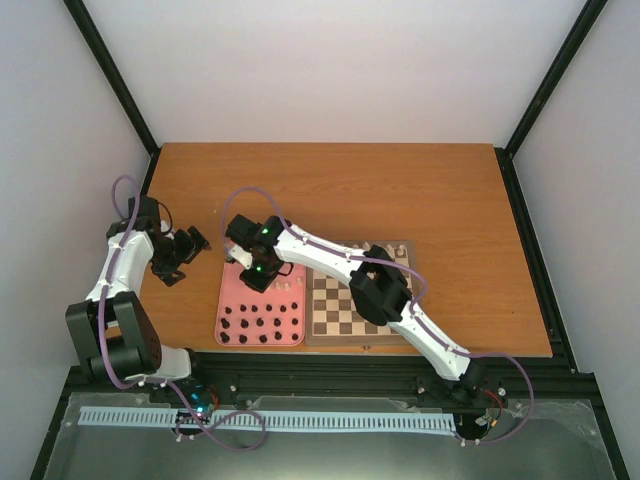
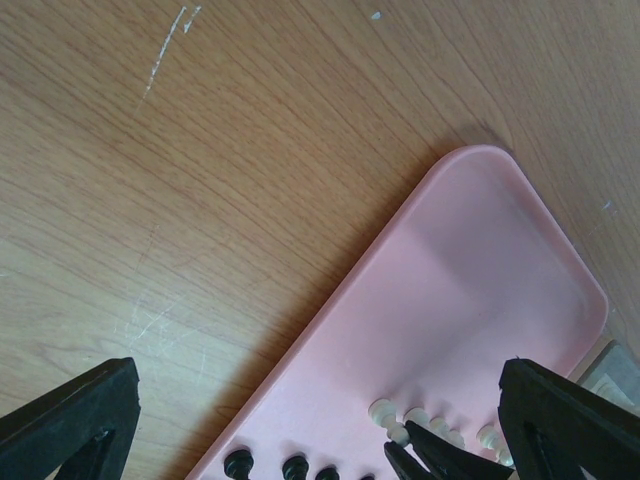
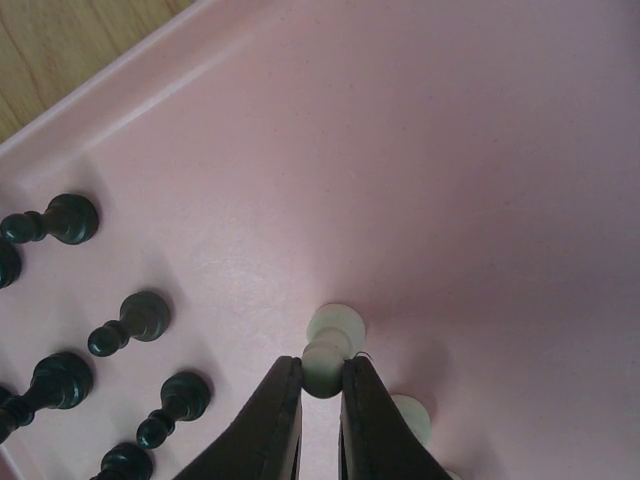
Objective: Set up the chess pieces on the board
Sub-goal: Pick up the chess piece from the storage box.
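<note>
From the top, the board (image 1: pixel 340 312) sits at the surface's (image 1: pixel 400 190) near edge, beside a pink tray (image 1: pixel 228 305). The left wrist shows the left hand (image 2: pixel 315 415) wide apart. The right wrist shows the right hand (image 3: pixel 322 390) clamped on a white chess piece (image 3: pixel 322 362) standing in the tray.

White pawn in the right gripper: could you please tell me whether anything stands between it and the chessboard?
A few other white pieces and the pink tray's low rim, which the white pawn in the right gripper must clear; the chessboard lies right beside it.
</note>
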Controlling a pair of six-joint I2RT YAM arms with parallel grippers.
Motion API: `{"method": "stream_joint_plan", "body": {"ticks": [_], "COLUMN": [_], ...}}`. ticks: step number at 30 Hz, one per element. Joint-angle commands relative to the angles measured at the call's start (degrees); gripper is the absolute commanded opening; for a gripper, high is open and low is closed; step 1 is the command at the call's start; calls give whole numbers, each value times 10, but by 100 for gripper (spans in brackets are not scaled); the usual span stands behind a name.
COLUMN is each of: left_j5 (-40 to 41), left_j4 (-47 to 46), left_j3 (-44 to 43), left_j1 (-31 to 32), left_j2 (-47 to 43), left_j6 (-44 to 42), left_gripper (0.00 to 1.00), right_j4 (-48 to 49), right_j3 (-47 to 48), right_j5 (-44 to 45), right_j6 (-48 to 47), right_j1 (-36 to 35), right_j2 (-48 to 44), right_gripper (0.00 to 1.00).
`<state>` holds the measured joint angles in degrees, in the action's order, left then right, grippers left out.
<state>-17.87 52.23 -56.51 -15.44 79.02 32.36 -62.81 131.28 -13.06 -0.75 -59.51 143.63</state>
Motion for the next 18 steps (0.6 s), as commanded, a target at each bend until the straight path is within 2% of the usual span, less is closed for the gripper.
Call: {"method": "stream_joint_plan", "body": {"ticks": [1,8,18], "left_j5": [-8,-8,-10], "left_j4": [-13,-13,-13], "left_j3": [-5,-3,-4], "left_j1": [-2,-2,-2], "left_j2": [2,0,1], "left_j6": [2,2,2], "left_gripper": [100,100,100], "right_j4": [-3,0,13], "right_j3": [2,21,31], "right_j5": [26,51,88], "right_j6": [1,-2,-5], "right_j1": [-5,-4,18], "right_j2": [9,-10,-103], "right_gripper": [3,3,3]}}
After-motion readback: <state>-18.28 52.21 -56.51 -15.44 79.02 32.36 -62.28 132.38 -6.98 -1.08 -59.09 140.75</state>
